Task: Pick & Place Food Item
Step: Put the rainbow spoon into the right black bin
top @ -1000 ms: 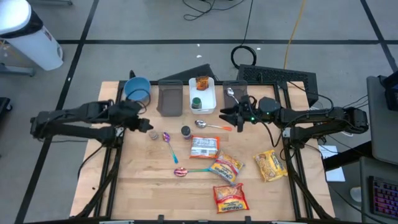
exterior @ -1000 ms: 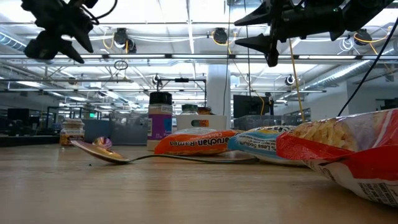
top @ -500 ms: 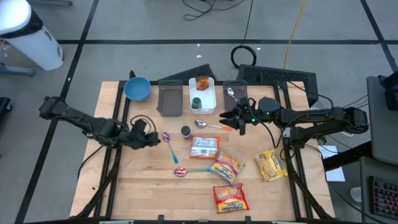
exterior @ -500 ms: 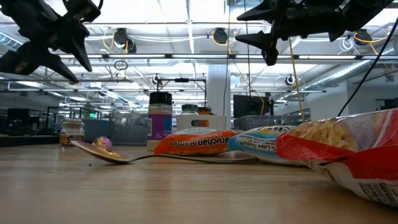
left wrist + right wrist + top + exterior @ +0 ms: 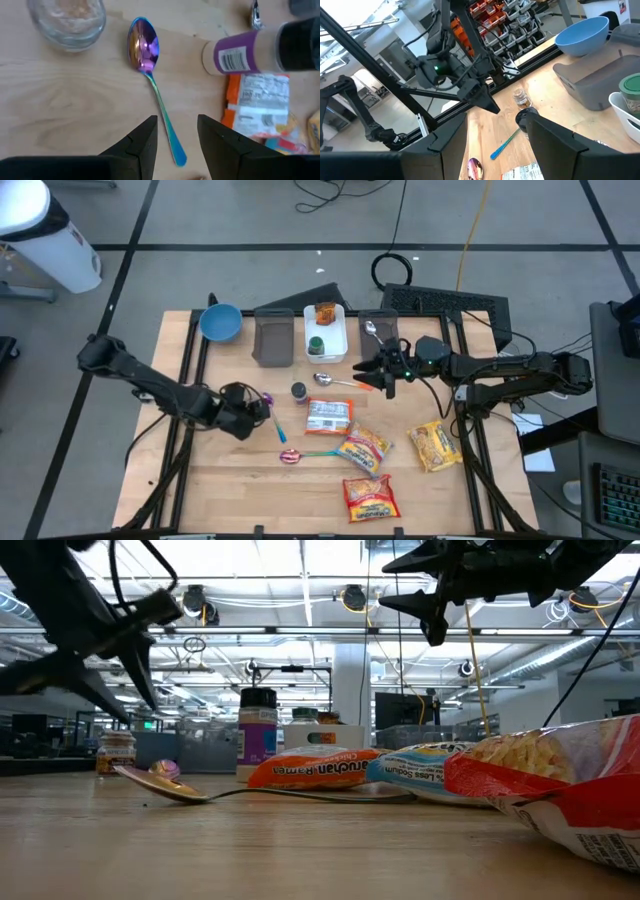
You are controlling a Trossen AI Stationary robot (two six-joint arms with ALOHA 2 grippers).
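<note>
Since a second ago, left gripper (image 5: 262, 409) came down from above the small jar to above the spoon (image 5: 272, 411), fingers parted, empty. Right gripper (image 5: 370, 370) hovers, open, empty, over another spoon (image 5: 338, 380).

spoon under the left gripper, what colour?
Iridescent: the spoon has a purple-pink bowl with gold edges and a handle fading green to blue. Left wrist view shows it best.
</note>
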